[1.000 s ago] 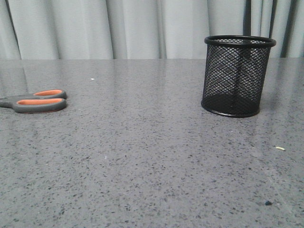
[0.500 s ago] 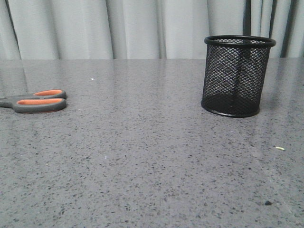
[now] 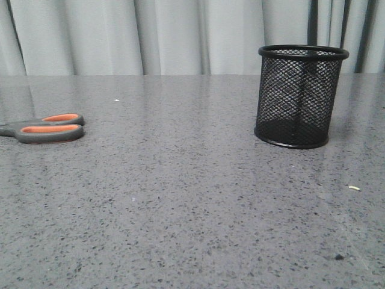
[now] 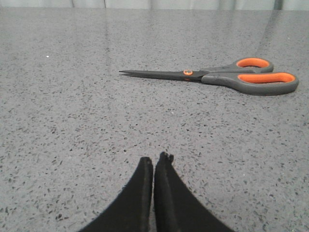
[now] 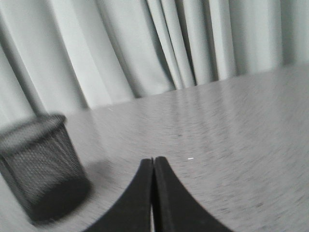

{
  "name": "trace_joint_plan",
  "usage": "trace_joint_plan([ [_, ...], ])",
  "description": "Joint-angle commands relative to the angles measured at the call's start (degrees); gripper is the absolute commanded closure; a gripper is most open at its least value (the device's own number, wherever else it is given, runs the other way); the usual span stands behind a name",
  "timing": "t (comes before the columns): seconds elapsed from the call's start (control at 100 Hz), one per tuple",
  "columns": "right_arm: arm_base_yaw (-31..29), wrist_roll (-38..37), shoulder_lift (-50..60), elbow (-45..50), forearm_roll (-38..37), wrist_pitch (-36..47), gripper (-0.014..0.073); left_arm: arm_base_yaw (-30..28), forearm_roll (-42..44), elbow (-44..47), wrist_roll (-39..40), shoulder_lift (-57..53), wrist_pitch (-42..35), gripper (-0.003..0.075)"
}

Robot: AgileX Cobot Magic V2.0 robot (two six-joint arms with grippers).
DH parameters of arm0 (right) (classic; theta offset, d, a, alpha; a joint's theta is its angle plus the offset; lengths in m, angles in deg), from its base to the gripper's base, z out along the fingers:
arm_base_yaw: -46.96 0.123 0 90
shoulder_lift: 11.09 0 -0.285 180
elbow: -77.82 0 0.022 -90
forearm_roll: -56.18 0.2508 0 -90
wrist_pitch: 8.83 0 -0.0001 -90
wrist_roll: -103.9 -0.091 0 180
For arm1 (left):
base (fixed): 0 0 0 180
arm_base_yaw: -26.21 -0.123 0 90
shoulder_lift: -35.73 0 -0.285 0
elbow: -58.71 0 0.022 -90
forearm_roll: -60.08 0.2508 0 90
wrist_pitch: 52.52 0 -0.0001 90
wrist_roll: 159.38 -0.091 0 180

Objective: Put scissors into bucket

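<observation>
On the grey speckled table [image 3: 180, 198], nothing has shifted over the last second; the task has not begun.

At far left the dark grey scissors with orange-lined loops [image 3: 43, 128] lie flat and untouched, well apart from the black wire-mesh bucket [image 3: 299, 96] standing upright at right. The left gripper [image 4: 153, 165], fingers pressed together and empty, hovers near the scissors [image 4: 217, 77], blades ahead of it and short of contact. The right gripper [image 5: 153, 166], likewise closed and empty, has the bucket [image 5: 41, 169] nearby.

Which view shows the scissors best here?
The left wrist view: the whole scissors lie flat, blades, pivot and both loops visible. The front view shows only the handles, cut off at its left edge. The right wrist view shows none.
</observation>
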Motion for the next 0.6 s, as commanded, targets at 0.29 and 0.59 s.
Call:
trace_joint_plan([
  [0.29, 0.13, 0.68, 1.03, -1.81, 22.78, -2.18, 0.0659, -0.18, -49.48, 1.49, 0.6, -1.51, -19.71, 0.074],
  [0.59, 0.13, 2.44, -1.69, -15.45, 2.0, -15.13, 0.0659, 0.07, -51.7, -3.17, -2.06, -1.4, -13.01, 0.0739],
])
